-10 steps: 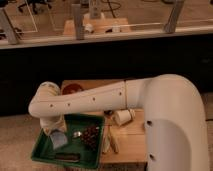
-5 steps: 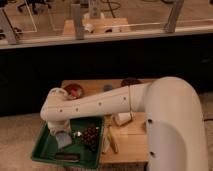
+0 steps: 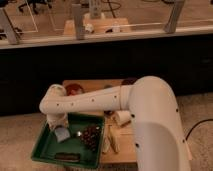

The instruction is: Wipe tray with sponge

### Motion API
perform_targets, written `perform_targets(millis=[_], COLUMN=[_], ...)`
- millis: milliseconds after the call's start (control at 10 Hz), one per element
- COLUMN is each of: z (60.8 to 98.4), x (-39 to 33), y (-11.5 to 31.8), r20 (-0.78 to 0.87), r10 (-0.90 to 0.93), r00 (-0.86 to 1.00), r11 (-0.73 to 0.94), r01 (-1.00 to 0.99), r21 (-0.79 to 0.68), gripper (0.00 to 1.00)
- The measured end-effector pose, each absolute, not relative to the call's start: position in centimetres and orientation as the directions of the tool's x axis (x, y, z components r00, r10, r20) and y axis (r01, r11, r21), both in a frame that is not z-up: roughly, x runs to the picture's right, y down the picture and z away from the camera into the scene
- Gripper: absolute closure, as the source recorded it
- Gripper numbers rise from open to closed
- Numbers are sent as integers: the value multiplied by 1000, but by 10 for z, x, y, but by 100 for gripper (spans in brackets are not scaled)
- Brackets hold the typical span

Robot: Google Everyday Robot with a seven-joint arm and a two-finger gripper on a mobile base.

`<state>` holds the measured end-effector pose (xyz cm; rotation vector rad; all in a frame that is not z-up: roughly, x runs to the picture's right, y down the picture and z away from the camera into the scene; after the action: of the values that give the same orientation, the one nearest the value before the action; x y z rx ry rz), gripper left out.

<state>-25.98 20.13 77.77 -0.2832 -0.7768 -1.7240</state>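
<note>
Arm (image 3: pixel 95 100) reaches L over table (image 3: pixel 125 152). Gripper (image 3: pixel 59 126) down inside tray (image 3: pixel 44 150), far-L part, at sponge (image 3: pixel 63 134). 1 dark clump (image 3: pixel 91 136) in tray, R side; 1 dark flat item (image 3: pixel 67 156) by near wall. White mug (image 3: pixel 122 117) just beside tray.

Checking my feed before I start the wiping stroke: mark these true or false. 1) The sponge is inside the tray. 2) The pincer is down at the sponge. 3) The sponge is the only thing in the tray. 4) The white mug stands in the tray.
1) True. The sponge lies in the left part of the tray.
2) True. The pincer is low over the tray's left side, right at the sponge.
3) False. A dark reddish clump and a dark flat piece near the front edge are in it too.
4) False. The white mug is on the table, to the right of the tray.
</note>
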Motion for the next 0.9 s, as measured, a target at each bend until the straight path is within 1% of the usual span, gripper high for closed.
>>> perform_targets(millis=[300, 700, 900], z=[789, 788, 783], x=[-273, -306, -306], y=[208, 226, 237], r20=[568, 563, 570], r10=[-757, -725, -711], r00=[-323, -396, -412], r11=[-110, -168, -185], r01=[920, 895, 891], r21=[376, 412, 414], gripper=[100, 100, 100])
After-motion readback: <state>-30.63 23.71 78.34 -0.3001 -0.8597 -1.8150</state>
